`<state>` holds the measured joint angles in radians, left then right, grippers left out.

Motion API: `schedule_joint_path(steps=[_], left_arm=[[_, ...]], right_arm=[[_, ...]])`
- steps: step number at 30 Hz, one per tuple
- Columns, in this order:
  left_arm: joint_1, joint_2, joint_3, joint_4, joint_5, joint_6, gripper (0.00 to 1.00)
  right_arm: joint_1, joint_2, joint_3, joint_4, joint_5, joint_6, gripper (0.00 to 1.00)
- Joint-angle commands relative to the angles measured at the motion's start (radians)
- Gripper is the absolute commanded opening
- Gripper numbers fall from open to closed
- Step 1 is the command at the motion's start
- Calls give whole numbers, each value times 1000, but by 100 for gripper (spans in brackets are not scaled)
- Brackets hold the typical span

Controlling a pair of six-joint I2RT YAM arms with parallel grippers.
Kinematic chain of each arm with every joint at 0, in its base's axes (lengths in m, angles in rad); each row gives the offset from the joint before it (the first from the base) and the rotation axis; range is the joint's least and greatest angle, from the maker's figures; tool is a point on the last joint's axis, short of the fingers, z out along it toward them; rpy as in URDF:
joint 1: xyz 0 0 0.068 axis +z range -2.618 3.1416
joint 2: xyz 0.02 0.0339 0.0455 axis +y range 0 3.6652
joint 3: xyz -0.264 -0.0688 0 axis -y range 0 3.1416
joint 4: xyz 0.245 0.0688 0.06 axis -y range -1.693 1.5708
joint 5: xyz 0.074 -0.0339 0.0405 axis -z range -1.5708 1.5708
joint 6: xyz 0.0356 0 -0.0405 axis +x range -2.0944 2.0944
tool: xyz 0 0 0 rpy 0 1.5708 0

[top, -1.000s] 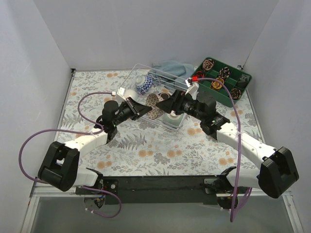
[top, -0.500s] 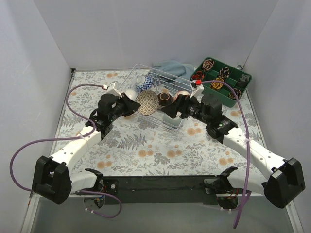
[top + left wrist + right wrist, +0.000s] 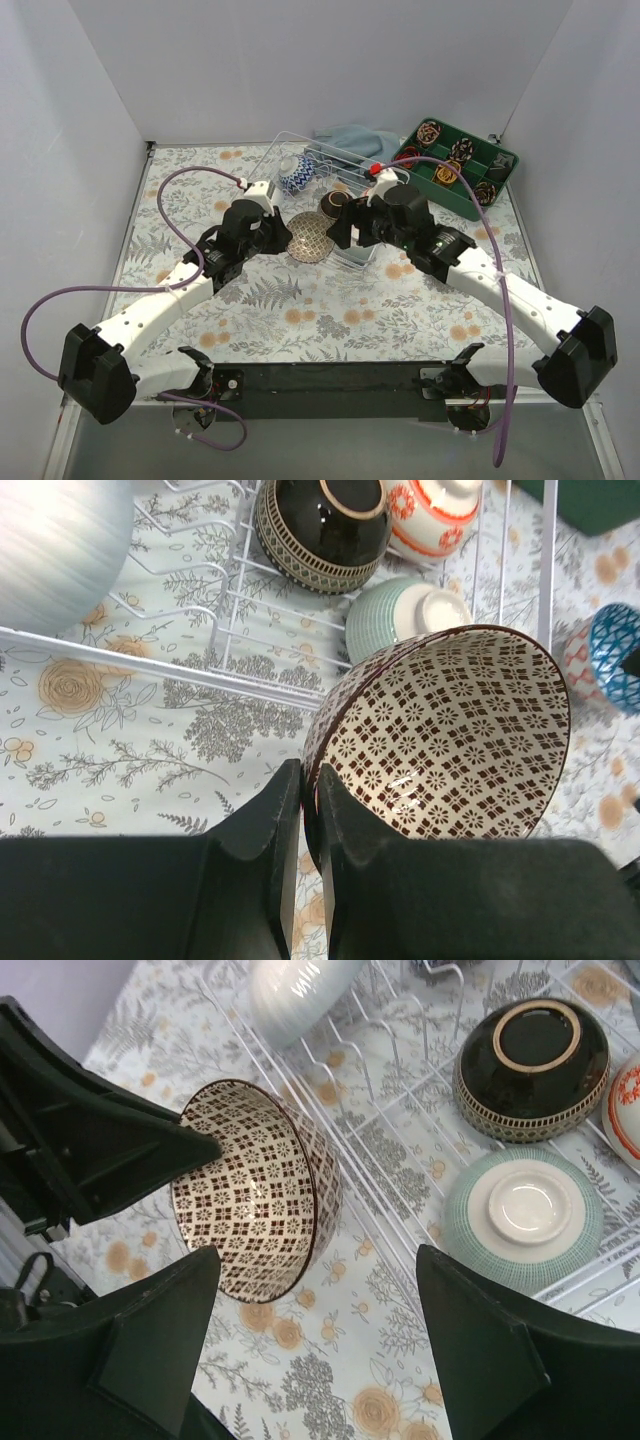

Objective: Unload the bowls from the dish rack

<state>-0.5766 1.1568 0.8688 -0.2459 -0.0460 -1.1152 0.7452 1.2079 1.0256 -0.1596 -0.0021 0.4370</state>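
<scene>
My left gripper [image 3: 285, 236] is shut on the rim of a brown-and-cream patterned bowl [image 3: 308, 237]. It holds the bowl tilted on its side just outside the near edge of the white wire dish rack [image 3: 352, 176]. In the left wrist view the fingers pinch the bowl's [image 3: 450, 740] left rim at my gripper [image 3: 308, 776]. My right gripper [image 3: 342, 224] is open and empty over the rack's near edge, facing that bowl [image 3: 250, 1185]. In the rack [image 3: 400, 1195] a black bowl [image 3: 530, 1060], a green ribbed bowl [image 3: 522, 1218] and a red-and-white bowl [image 3: 628, 1110] lie upside down.
A pale grey bowl [image 3: 55, 550] leans in the rack's left part and a blue-and-white bowl [image 3: 296, 175] sits at its far side. A green compartmented tray [image 3: 456, 170] stands at the back right. A blue cloth [image 3: 350, 140] lies behind the rack.
My left gripper has drawn the patterned bowl toward the near side of the rack. My right gripper has stayed at nearly the same place.
</scene>
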Motion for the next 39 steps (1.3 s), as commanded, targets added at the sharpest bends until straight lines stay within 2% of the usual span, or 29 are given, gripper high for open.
schedule_joint_path(steps=[1,5,9,11,20,21,22,24,28,29,32,35,36,39], left_arm=[[-52,-57,24,-16,-107,46,0],[-69,-63,7,-20,-115,54,0],[-69,-57,10,-32,-123,80,0],[-69,-60,9,-33,-127,87,0],[-69,-72,6,-38,-123,89,0],[-71,-75,4,-38,-124,89,0],[-69,-78,3,-38,-127,89,0],[-69,-92,-1,-38,-141,89,2],[-71,-120,-2,-38,-163,87,25],[-69,-129,-5,-35,-167,83,43],[-65,-172,-13,-21,-195,81,71],[-55,-226,-33,-6,-199,81,82],[-46,-239,-39,0,-203,80,90],[-23,-290,-66,20,-209,77,98]], right_arm=[[63,99,131,-121,128,-67,86],[98,186,200,-179,194,-76,80],[120,264,252,-201,218,-89,65],[125,292,277,-222,218,-96,62],[151,406,383,-277,228,-119,17],[154,410,389,-285,232,-122,7],[155,415,393,-288,238,-124,2],[155,417,398,-299,254,-127,1],[155,415,421,-354,286,-139,1],[152,410,422,-365,295,-150,1],[129,383,427,-405,298,-155,1],[106,343,416,-437,292,-156,1],[86,331,409,-445,286,-156,1],[15,262,374,-465,231,-141,1]])
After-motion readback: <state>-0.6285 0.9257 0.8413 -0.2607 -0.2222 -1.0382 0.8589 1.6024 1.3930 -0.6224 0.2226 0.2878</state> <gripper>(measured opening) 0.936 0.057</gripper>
